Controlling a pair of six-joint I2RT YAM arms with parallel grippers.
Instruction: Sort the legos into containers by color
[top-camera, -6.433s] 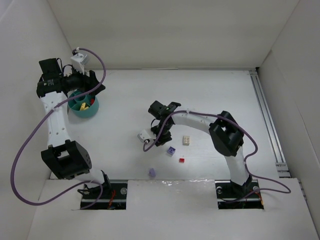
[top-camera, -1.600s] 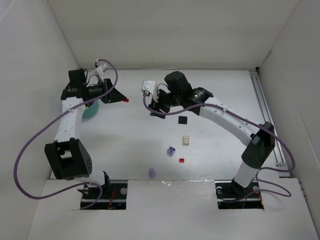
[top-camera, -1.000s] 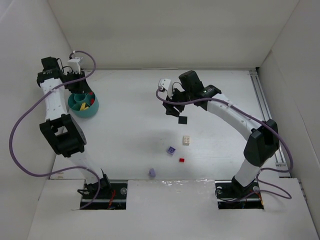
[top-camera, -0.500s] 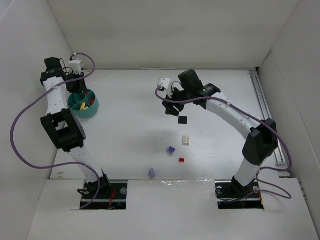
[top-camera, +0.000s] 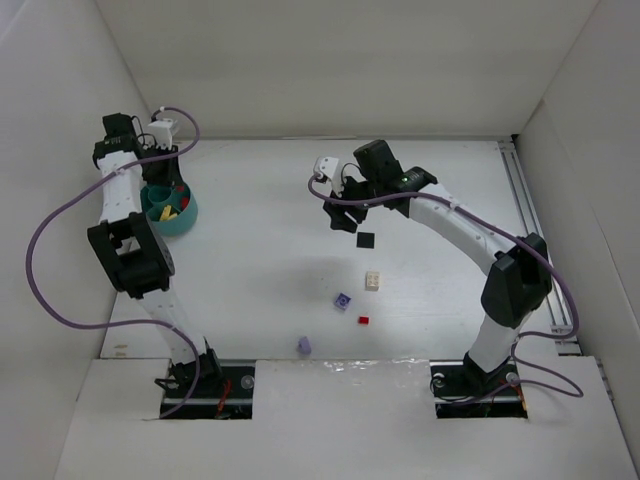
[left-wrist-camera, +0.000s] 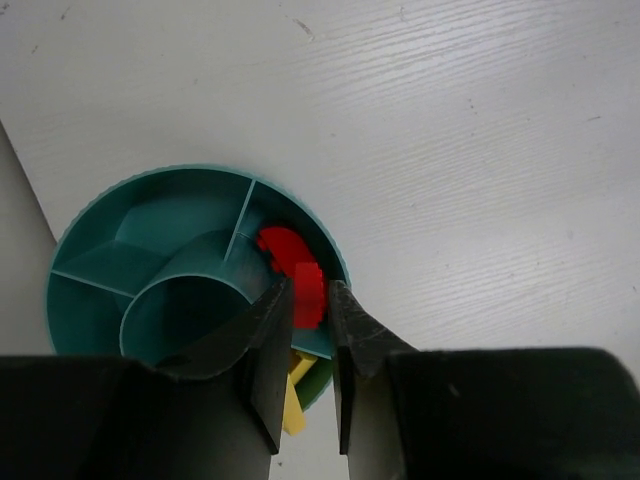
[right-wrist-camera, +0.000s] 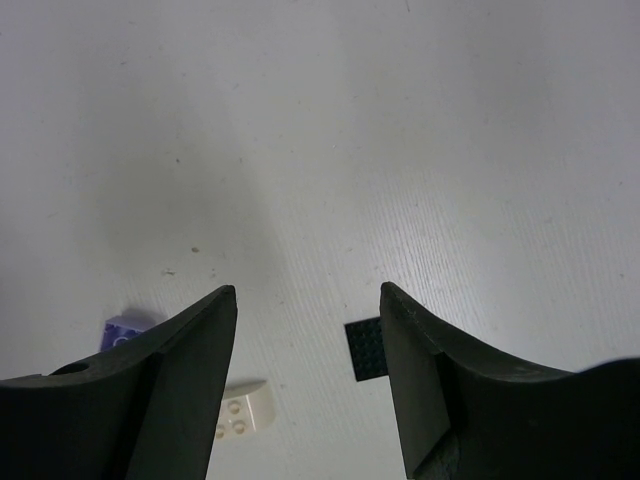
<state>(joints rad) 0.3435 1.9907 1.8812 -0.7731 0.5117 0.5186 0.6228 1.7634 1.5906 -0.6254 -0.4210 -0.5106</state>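
Observation:
The teal bowl (top-camera: 186, 221) stands at the far left, with yellow and red legos in its compartments. My left gripper (top-camera: 160, 184) hangs over it, shut on a red lego (left-wrist-camera: 306, 300) just above the compartment that holds another red piece (left-wrist-camera: 274, 244). Yellow legos (left-wrist-camera: 293, 398) show lower down between the fingers. My right gripper (top-camera: 342, 215) hovers open above the table's middle, nothing between its fingers (right-wrist-camera: 306, 288). Under it lie a flat black square (right-wrist-camera: 365, 348), a cream lego (right-wrist-camera: 240, 415) and a purple lego (right-wrist-camera: 128, 328).
Loose on the table in the top view: the black square (top-camera: 367, 239), cream lego (top-camera: 373, 281), purple lego (top-camera: 343, 301), small red lego (top-camera: 363, 320) and lilac lego (top-camera: 304, 345). White walls close in the table; a rail (top-camera: 535, 230) runs along the right.
My left gripper carried the red lego from mid-table back over the bowl and is still moving slowly there. The right arm lifted off the black square and barely moves now.

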